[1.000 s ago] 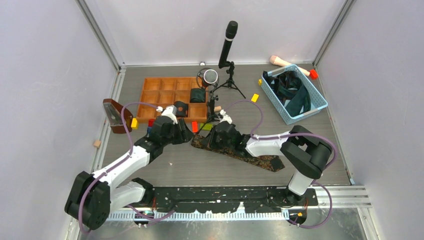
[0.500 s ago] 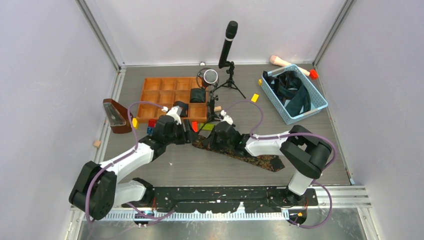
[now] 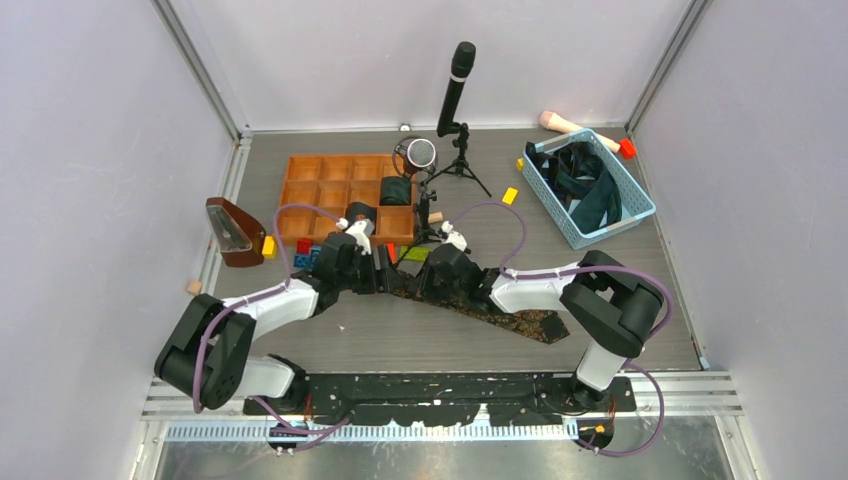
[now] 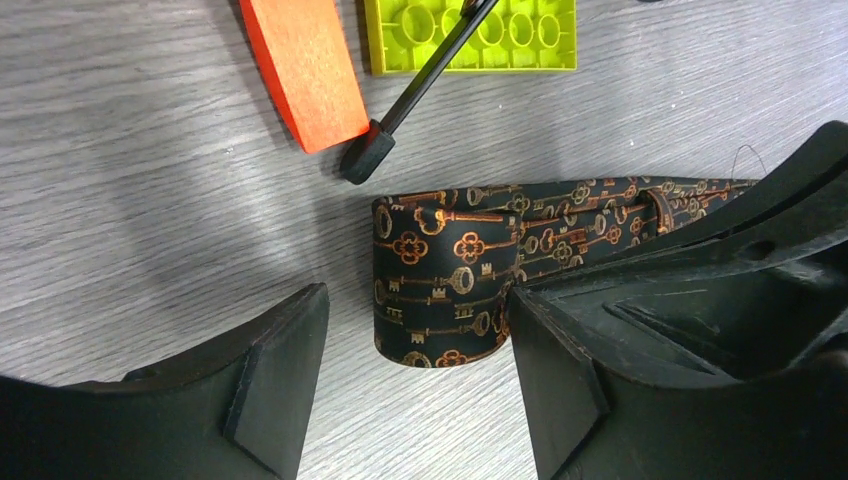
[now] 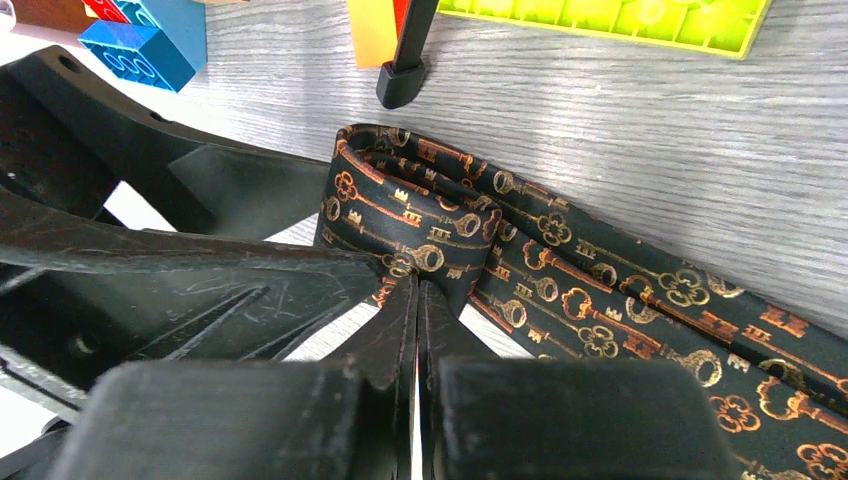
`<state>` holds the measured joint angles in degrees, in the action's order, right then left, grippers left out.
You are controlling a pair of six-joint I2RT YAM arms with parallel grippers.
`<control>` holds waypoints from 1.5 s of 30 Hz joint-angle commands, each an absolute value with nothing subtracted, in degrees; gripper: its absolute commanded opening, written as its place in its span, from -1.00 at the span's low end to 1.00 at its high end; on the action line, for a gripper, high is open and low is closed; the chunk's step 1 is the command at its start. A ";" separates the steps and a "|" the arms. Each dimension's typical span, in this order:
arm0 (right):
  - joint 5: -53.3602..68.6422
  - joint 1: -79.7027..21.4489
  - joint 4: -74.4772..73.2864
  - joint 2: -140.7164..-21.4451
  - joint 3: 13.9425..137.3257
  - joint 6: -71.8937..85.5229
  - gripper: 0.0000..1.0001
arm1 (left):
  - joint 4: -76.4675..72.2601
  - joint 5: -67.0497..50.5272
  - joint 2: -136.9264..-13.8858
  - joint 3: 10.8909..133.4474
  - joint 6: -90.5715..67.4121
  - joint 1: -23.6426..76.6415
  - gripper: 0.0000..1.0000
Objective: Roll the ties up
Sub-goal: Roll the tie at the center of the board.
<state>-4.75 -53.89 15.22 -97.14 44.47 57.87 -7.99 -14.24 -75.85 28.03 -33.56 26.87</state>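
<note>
Left wrist view: tie [image 4: 440,270], first fold started, lies just beside the tripod foot [image 4: 366,160]. Left hand [image 4: 410,335] spread astride the fold; right hand [image 5: 417,290] pressed together against it. Next: close left hand, roll onward.

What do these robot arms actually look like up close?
The left arm and right arm have white segments between bulky black joints, with thin purple cables looping alongside. The left gripper and right gripper each have two black, wedge-shaped, scuffed fingers.
</note>
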 commanded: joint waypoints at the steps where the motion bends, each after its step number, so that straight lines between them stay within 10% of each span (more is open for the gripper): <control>1: -7.11 -54.05 13.82 -95.98 45.27 57.92 -1.00 | -13.27 -16.81 -77.13 27.42 -32.83 26.63 0.38; 21: -6.32 -54.05 15.84 -91.60 42.71 55.23 -1.00 | -11.98 -19.20 -80.12 29.75 -31.69 26.91 -0.17; 45: -20.32 -53.99 0.91 -67.35 35.26 49.25 -1.00 | 15.62 25.17 -80.51 43.67 -21.49 42.36 -0.18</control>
